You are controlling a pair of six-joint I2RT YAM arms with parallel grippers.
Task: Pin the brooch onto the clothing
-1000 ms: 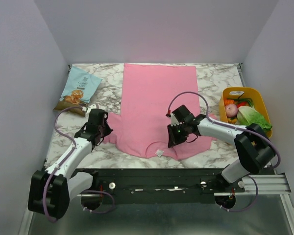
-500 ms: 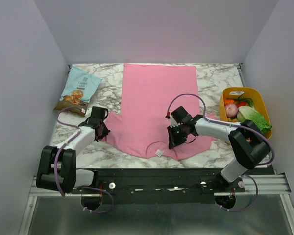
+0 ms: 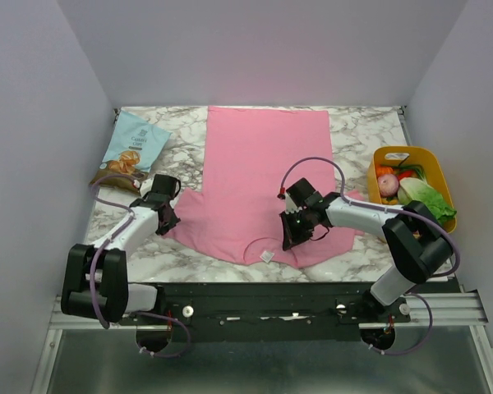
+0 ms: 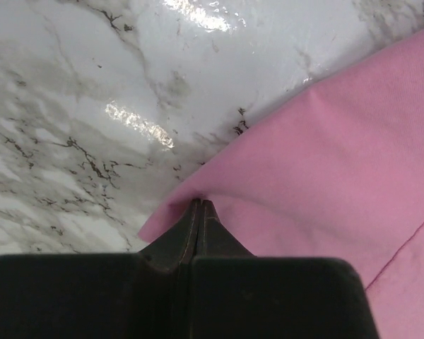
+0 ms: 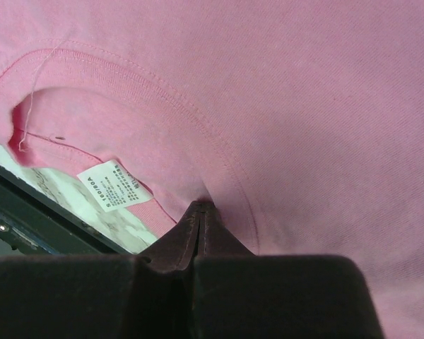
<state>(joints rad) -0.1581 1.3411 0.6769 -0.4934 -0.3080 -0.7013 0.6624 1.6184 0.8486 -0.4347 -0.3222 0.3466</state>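
The pink T-shirt (image 3: 263, 176) lies flat on the marble table, neckline toward the arms, with its white label (image 3: 267, 256) showing. My left gripper (image 3: 166, 217) is shut on the edge of the left sleeve (image 4: 283, 176), and the fabric puckers at its tips (image 4: 200, 205). My right gripper (image 3: 289, 239) is shut on the shirt at the collar seam (image 5: 127, 78), just right of the label (image 5: 113, 185); the cloth bunches at its tips (image 5: 200, 206). The brooch is not visible in any view.
A blue snack bag (image 3: 132, 148) lies at the back left. A yellow basket (image 3: 409, 153) holding vegetables and fruit stands at the right edge. The black base rail (image 3: 255, 300) runs along the near edge, and grey walls enclose the table.
My left arm has swung out to the left, drawing the sleeve edge slightly leftward. The right gripper has barely moved at the collar.
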